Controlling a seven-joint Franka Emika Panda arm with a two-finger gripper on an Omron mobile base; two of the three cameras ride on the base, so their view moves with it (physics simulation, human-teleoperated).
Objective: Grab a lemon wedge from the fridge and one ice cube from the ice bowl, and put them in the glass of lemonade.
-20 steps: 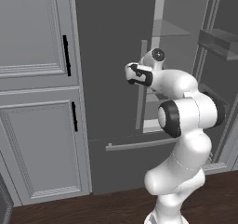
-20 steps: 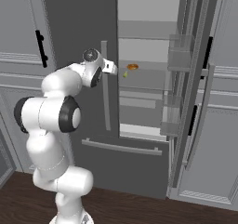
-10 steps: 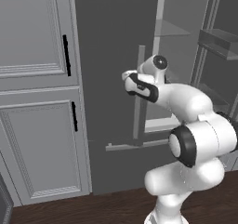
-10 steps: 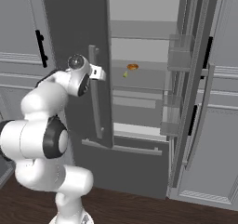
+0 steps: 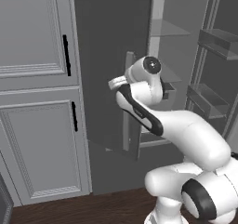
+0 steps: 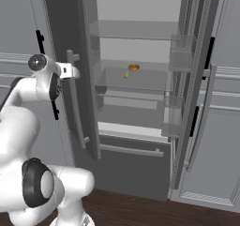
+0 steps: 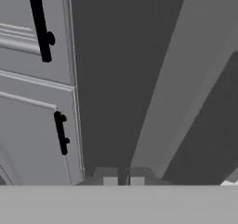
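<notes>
Left base view: the white arm reaches up from the lower right to the fridge [image 5: 107, 56], whose left door stands swung out toward the camera. The hand [image 5: 168, 89] is mostly hidden behind the wrist, beside the door's long light grey handle [image 5: 127, 102]. Pale panelled cabinets [image 5: 37, 102] with black handles stand to the left.

Right base view: the hand [image 6: 71, 71] sits against the upper part of the handle [image 6: 75, 98]. Both doors are open. On a glass shelf [image 6: 136, 79] inside lie a small yellow lemon wedge [image 6: 126, 75] and, just behind it, an orange item [image 6: 133, 67].

Hand view: the fingertips [image 7: 110, 180] stand slightly apart, with a narrow gap between them, facing the dark door face [image 7: 116, 79] and the handle [image 7: 186, 93].
</notes>
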